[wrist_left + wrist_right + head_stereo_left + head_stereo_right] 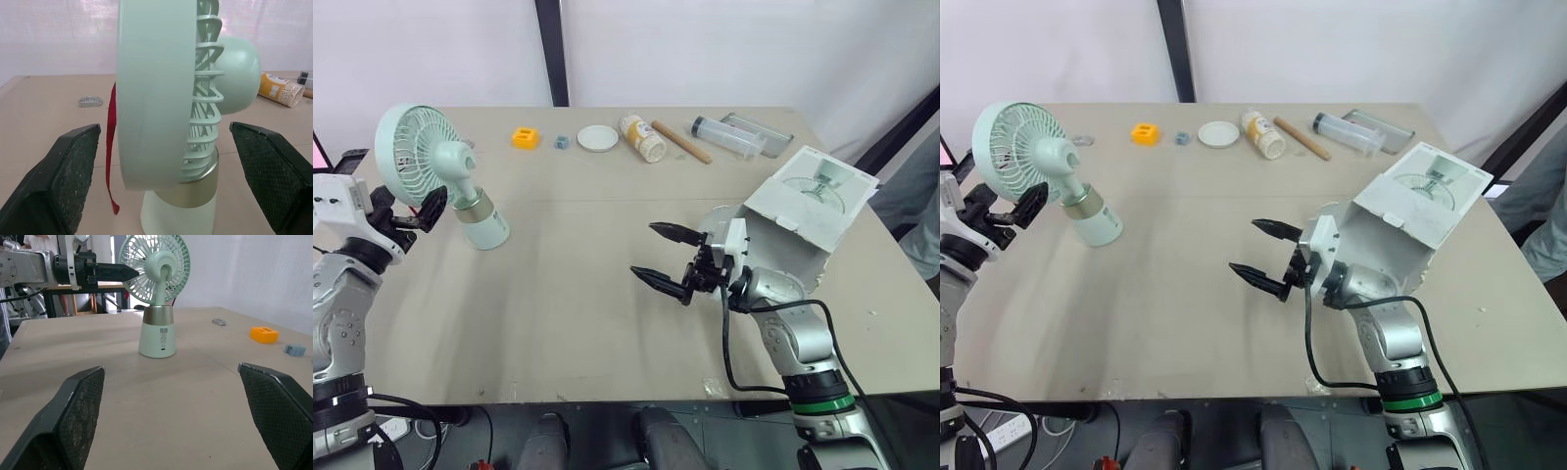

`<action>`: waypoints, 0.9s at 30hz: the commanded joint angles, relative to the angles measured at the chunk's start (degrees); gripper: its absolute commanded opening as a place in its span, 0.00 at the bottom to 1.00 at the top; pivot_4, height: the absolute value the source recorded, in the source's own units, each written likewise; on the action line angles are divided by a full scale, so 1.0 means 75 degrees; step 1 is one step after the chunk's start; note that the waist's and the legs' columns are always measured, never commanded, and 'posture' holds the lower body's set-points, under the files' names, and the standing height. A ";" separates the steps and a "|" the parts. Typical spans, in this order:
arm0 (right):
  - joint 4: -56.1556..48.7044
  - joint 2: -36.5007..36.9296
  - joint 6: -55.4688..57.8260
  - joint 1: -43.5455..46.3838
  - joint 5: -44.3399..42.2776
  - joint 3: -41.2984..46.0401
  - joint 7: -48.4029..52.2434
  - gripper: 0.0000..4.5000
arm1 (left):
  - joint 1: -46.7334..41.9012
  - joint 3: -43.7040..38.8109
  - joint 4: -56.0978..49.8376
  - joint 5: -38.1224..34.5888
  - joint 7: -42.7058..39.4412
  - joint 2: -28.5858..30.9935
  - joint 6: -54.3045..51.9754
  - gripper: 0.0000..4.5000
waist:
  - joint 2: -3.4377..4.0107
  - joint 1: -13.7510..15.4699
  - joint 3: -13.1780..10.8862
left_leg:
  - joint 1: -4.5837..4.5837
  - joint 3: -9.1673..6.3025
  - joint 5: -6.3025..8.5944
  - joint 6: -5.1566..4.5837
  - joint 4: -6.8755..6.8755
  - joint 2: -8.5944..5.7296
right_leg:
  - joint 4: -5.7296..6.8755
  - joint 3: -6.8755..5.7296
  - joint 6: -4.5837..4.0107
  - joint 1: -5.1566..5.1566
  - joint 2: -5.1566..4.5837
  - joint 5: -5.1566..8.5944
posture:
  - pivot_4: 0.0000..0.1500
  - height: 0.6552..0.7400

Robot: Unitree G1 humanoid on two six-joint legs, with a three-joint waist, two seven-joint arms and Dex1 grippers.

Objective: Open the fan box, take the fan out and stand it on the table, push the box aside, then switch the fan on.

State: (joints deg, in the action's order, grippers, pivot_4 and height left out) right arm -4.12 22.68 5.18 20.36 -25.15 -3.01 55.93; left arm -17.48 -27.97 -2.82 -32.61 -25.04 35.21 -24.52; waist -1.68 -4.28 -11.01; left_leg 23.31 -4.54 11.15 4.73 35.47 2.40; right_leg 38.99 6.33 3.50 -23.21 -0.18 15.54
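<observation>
Since the fan (481,221) stands upright on the surface (558,304), left, with the opened box (803,211) at right, I judge only switch-on remains; left gripper (411,209) and right gripper (648,251) fingers are apart.

The fan (421,162) is moulded in smooth, satin pale-green plastic, and a band (157,316) with a metallic gold sheen is set round its neck. The box (803,211) is made of white printed card. The table (568,294) is finished smooth and matt. The fingers (73,166) of the left gripper (419,211) are faced with rough, grainy black pads. A red strip (111,147), possibly cloth, is seen.
</observation>
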 commanded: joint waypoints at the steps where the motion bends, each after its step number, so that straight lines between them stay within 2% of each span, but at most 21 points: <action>1: -0.0073 0.0000 -0.0145 0.0031 0.0002 0.0086 -0.0006 1.00 | -0.0136 -0.0124 -0.0085 0.0034 -0.0065 0.0114 0.0231 0.82 | 0.0000 0.0001 0.0000 | 0.0000 0.0000 0.0000 0.0000 0.0000 0.0000 | 0.0000 0.0000 -0.0001 0.0000 0.0000 -0.0001 | 1.00 1.00; 2: -0.0080 0.0002 -0.0142 0.0026 0.0008 0.0088 -0.0009 1.00 | -0.0133 -0.0110 -0.0068 0.0055 -0.0073 0.0094 0.0254 0.71 | 0.0000 0.0001 0.0000 | 0.0000 0.0000 0.0000 0.0000 0.0000 0.0000 | 0.0000 0.0000 -0.0006 0.0000 0.0000 -0.0003 | 1.00 1.00; 3: -0.0087 0.0006 -0.0142 0.0018 0.0014 0.0089 -0.0009 1.00 | -0.0130 -0.0099 -0.0056 0.0070 -0.0079 0.0077 0.0280 0.67 | 0.0000 0.0001 0.0000 | 0.0000 0.0000 0.0000 0.0000 0.0000 0.0000 | 0.0000 0.0000 -0.0006 0.0000 -0.0001 -0.0004 | 1.00 1.00; 5: -0.0102 0.0013 -0.0139 0.0001 0.0024 0.0082 -0.0003 1.00 | -0.0145 -0.0087 -0.0026 0.0083 -0.0080 0.0050 0.0320 0.48 | 0.0000 0.0000 0.0000 | 0.0000 0.0000 0.0000 0.0000 0.0000 0.0000 | 0.0000 0.0000 -0.0006 0.0000 0.0000 -0.0004 | 1.00 1.00; 7: -0.0109 0.0014 -0.0141 -0.0013 0.0041 0.0075 0.0001 1.00 | -0.0173 -0.0074 0.0004 0.0102 -0.0089 0.0034 0.0350 0.41 | 0.0000 0.0000 0.0000 | 0.0000 0.0000 0.0000 0.0000 0.0000 0.0000 | 0.0000 0.0000 -0.0006 0.0000 0.0000 -0.0003 | 1.00 1.00; 19: -0.0107 0.0022 -0.0078 0.0034 0.0101 0.0075 -0.0039 1.00 | -0.0382 0.0062 -0.0036 0.0102 -0.0124 -0.0096 0.0555 0.41 | -0.0001 0.0003 0.0000 | 0.0001 0.0000 0.0000 0.0000 0.0000 0.0000 | 0.0000 0.0000 -0.0005 0.0000 -0.0001 -0.0004 | 1.00 1.00; 24: -0.0307 -0.0097 0.0452 0.0216 0.0023 0.0021 -0.0410 1.00 | -0.0731 0.0612 -0.0526 0.0187 -0.0120 -0.0289 0.0554 0.41 | -0.0006 0.0054 -0.0001 | 0.0004 -0.0004 -0.0001 0.0002 0.0001 -0.0003 | 0.0000 -0.0003 -0.0007 0.0001 -0.0003 -0.0005 | 1.00 1.00; 27: -0.0516 -0.0176 0.0829 0.0399 0.0063 -0.0079 -0.0691 1.00 | -0.0908 0.1337 -0.1239 0.0088 -0.0273 -0.0573 0.0245 0.41 | -0.0017 0.0091 -0.0005 | 0.0008 -0.0007 -0.0002 0.0004 0.0003 -0.0005 | 0.0000 -0.0004 -0.0016 0.0001 -0.0005 -0.0014 | 1.00 1.00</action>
State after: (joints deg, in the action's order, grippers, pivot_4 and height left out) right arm -4.84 21.58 10.28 22.04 -24.15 -3.76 51.93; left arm -21.94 -19.82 -5.65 -30.40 -25.74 31.04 -23.09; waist -1.81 -3.59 -11.04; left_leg 23.39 -4.60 11.14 4.76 35.49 2.36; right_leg 38.99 6.30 3.29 -23.22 -0.22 15.38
